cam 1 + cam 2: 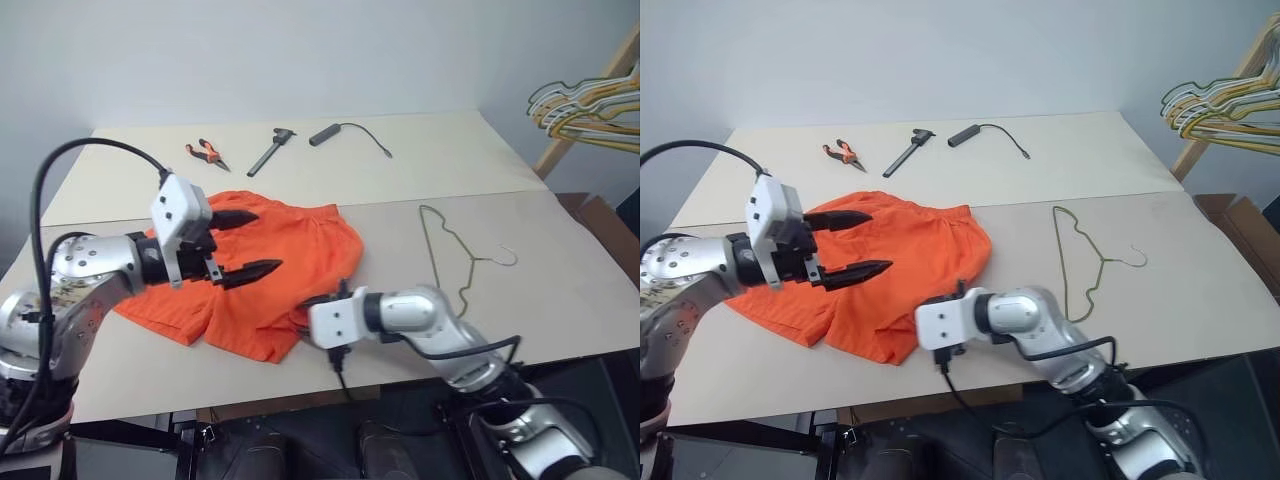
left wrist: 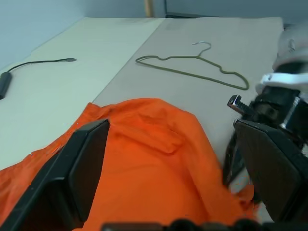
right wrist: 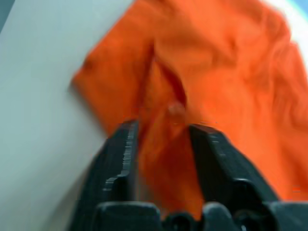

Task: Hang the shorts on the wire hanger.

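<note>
The orange shorts [image 1: 290, 250] lie crumpled on the table's near left half. My left gripper [image 1: 268, 240] hovers open just above their middle, with nothing between its fingers. From the right, my right gripper [image 1: 318, 298] meets the near right edge of the shorts. In the right wrist view its fingers [image 3: 122, 144] stand apart, with a raised fold of the shorts [image 3: 216, 62] running up between them. The wire hanger [image 2: 192, 73] lies flat on the table to the right of the shorts, apart from them, hook pointing right.
At the table's back lie orange-handled pliers [image 1: 207, 152], a black hand tool [image 1: 270, 152] and a black corded device [image 1: 325, 134]. A bunch of coloured hangers [image 1: 590, 105] hangs on a wooden rack at the far right. A seam [image 1: 480, 197] crosses the table.
</note>
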